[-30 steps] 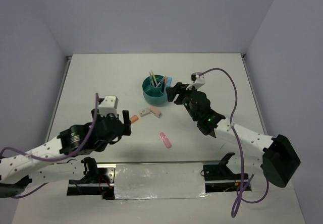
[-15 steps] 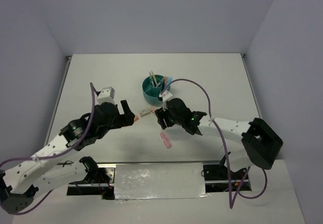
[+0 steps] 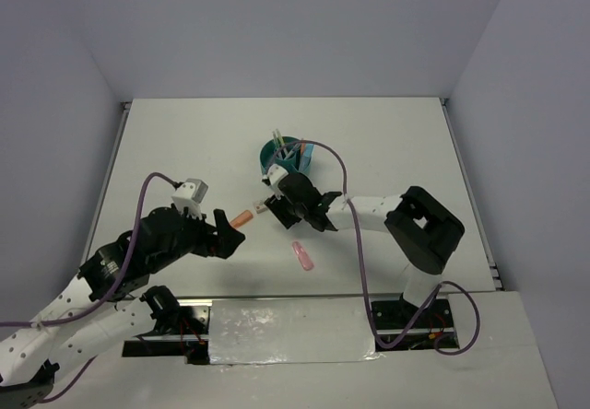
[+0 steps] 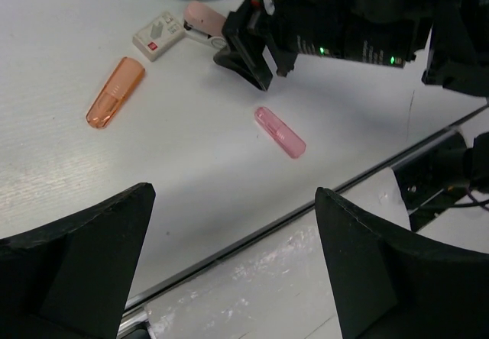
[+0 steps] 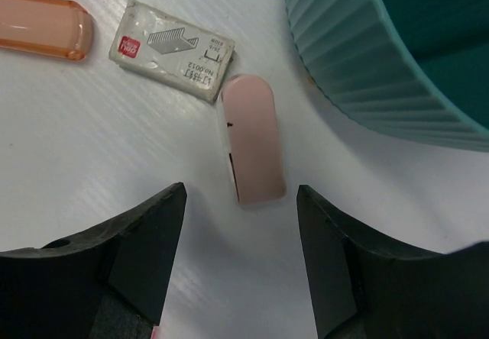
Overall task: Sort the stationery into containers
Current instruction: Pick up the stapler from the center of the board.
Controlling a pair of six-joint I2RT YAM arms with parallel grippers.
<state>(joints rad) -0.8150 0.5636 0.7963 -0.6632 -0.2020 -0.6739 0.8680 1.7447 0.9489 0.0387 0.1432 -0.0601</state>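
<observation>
Right pincer (image 5: 239,201) and left pincer (image 4: 233,194) both gape empty, the right above a pale-pink round-ended slab (image 5: 252,137).

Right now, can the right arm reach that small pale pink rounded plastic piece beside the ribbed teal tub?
Probably yes: the right gripper hangs open right over the pale pink piece, jaws either side, nothing covering it; the teal tub and white staple box lie close.

One each: organizer (image 5: 382,56), staple box (image 5: 172,49), orange cap (image 4: 114,92), pink cap (image 4: 280,131), pale pink piece (image 5: 252,140).
</observation>
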